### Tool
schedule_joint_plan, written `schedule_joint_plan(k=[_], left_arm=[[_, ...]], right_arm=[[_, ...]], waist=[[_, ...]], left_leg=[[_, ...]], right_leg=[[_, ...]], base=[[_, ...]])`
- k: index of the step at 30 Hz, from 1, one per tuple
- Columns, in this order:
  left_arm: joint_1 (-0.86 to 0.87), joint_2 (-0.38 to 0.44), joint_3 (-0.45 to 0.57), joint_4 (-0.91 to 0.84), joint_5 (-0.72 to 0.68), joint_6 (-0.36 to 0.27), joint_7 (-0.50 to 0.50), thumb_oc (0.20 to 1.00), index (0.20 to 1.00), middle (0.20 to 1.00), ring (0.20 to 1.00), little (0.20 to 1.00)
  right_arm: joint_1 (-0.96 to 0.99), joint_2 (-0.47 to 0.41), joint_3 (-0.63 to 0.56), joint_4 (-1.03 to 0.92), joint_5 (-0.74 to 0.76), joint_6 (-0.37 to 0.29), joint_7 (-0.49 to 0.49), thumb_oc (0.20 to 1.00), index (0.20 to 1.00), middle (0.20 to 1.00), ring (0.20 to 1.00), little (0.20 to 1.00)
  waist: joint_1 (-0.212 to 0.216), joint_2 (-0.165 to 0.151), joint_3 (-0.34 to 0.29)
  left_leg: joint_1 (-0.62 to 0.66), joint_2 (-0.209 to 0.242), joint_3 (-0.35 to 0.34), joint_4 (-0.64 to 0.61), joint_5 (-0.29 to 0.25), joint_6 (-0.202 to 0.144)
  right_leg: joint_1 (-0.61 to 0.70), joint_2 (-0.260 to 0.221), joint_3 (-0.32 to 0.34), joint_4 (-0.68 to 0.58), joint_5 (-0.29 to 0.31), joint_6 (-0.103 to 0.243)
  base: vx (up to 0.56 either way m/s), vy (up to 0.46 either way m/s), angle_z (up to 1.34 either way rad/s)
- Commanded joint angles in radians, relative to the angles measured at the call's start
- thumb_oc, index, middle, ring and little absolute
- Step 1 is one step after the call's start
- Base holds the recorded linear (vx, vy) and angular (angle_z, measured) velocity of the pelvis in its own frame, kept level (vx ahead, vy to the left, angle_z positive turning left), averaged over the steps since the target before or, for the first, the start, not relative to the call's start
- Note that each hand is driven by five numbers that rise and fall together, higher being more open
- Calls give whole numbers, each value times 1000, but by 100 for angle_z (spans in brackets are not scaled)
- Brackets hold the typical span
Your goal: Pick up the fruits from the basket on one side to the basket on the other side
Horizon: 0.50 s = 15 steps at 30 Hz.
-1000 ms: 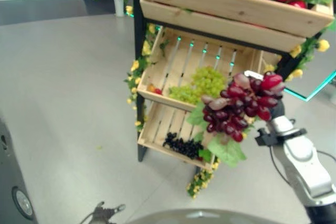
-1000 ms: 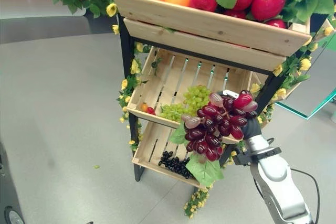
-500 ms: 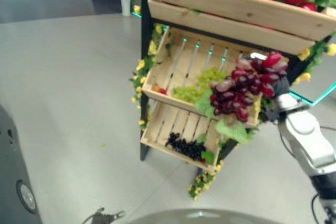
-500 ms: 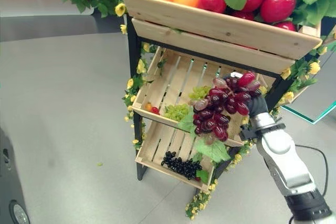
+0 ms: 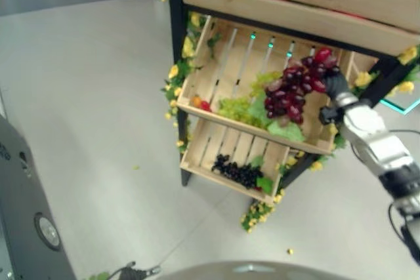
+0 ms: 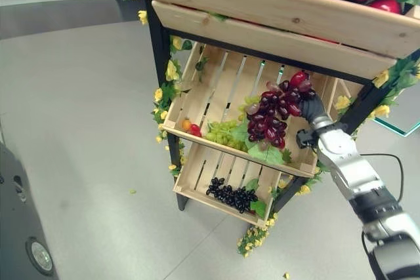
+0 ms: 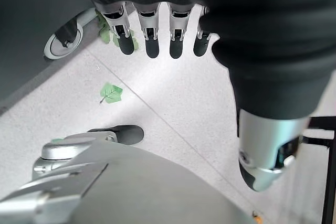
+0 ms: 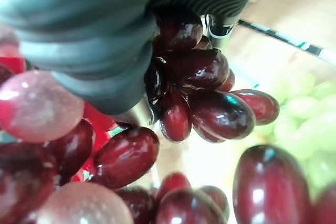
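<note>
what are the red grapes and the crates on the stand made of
Red grapes, held by the right hand: likely glossy plastic, with hard highlights on each berry. Middle crate: pale unfinished wood, slatted, grain showing. Stand frame: black, probably painted metal.

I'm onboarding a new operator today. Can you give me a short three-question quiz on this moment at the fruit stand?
1. True or false: the right hand holds the red grapes over the middle crate.
2. Which fruit lies in the bottom crate? A) oranges B) black grapes C) green grapes
3. Fill in: the left hand hangs over the floor with straight fingers, so it is ____.

Key: 1 true; 2 B; 3 open.
</note>
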Motion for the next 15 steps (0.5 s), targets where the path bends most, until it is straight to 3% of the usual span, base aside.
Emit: schedule_joint_plan(k=[1, 11, 12, 15], left_arm=[[-57, -27, -47, 69, -24, -19, -5, 1000, 1000, 1000, 1000, 1000], [-87, -19, -86, 76, -53, -34, 2, 1000, 1000, 1000, 1000, 1000], [-93, -19, -88, 82, -53, -35, 7, 1000, 1000, 1000, 1000, 1000], [-95, -23, -93, 86, -54, -34, 11, 1000, 1000, 1000, 1000, 1000]], right_arm=[[-201, -41, -25, 54, 20, -41, -47, 200, 200, 200, 200, 200], [-515, -6, 125, 436, -104, 3, -85, 200, 200, 200, 200, 200], [-539, 2, 139, 458, -117, 9, -86, 1000, 1000, 1000, 1000, 1000], [-552, 9, 149, 456, -139, 12, -92, 1000, 1000, 1000, 1000, 1000]], waist=[[24, -25, 8], [52, -18, 38], [53, -16, 40], [52, -16, 38]], left_leg=[[-71, -8, -119, 36, -26, -10], [-130, -18, -142, 36, -5, -16], [-134, -18, -146, 34, -3, -17], [-130, -18, -151, 30, -4, -17]], right_leg=[[61, -58, -59, 30, -99, 80], [22, -59, -73, 24, -91, 76], [20, -57, -75, 25, -93, 75], [26, -56, -78, 24, -98, 74]], base=[[-15, 1, 10], [0, -6, 5], [45, -14, 10], [42, -7, 7]])
